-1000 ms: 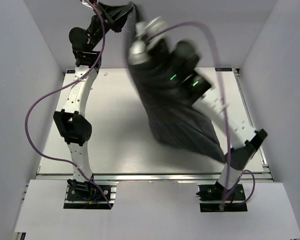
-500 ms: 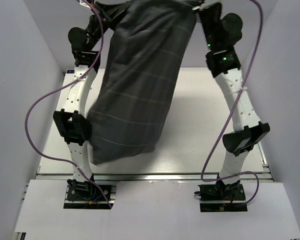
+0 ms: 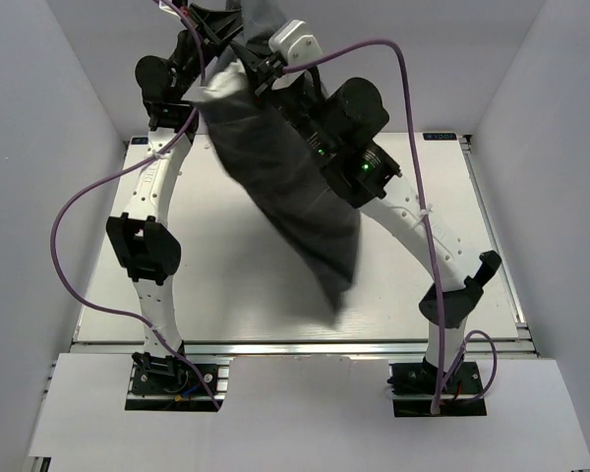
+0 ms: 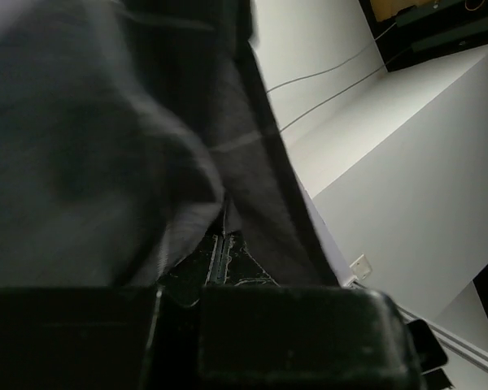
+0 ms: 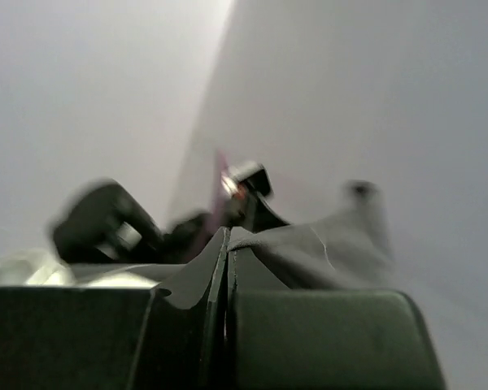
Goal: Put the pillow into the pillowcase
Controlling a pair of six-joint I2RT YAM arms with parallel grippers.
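The dark grey pillowcase hangs in the air from the back of the scene, and its lower end dangles above the table. Both grippers hold its top edge. My left gripper is raised high at the back left, shut on dark fabric, which covers the left and middle of the left wrist view. My right gripper is close beside it, shut on a fold of the pillowcase. The closed jaws show in both wrist views: left gripper, right gripper. A bit of the off-white pillow shows by my right gripper; the case hides the rest of it.
The white table lies below, with a metal rail along its near edge. White enclosure walls stand on the left, right and back. Purple cables loop beside both arms.
My right arm has swung left, bringing its gripper next to the left one. The pillowcase, spread wide between the grippers half a second ago, now hangs narrower, its lower end swung right.
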